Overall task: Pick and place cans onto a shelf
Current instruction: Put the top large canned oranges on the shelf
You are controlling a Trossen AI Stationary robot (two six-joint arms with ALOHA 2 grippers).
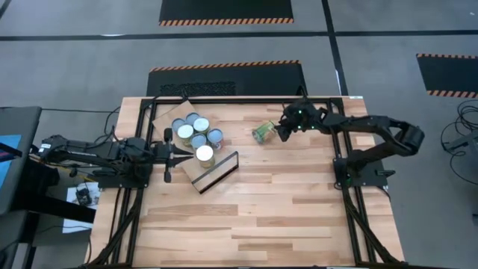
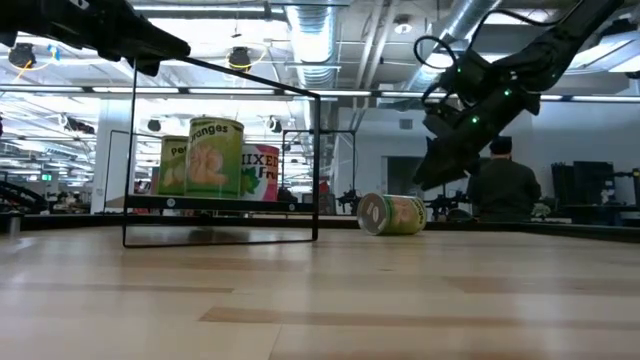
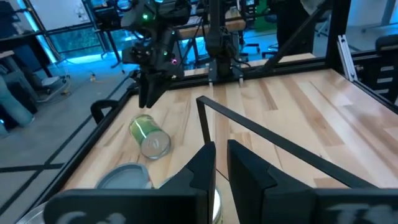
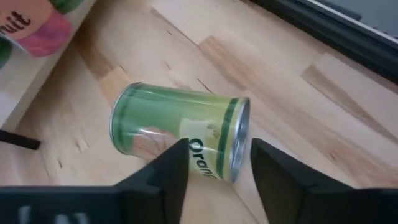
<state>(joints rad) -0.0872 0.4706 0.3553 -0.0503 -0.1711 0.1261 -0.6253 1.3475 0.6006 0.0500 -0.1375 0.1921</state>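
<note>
Several cans stand upright in a cluster on the shelf at the table's far left. The low view shows them on its raised board inside the black frame. One green can lies on its side on the table, right of the shelf. My right gripper is open just right of this can and above it. In the right wrist view the can lies just beyond the gripper's fingers. My left gripper is shut and raised at the cluster's left side; it is empty.
The shelf's black frame bars rise around the cans. Black rails run along the table's sides. The table's near half is bare wood. A person stands in the room beyond the far edge.
</note>
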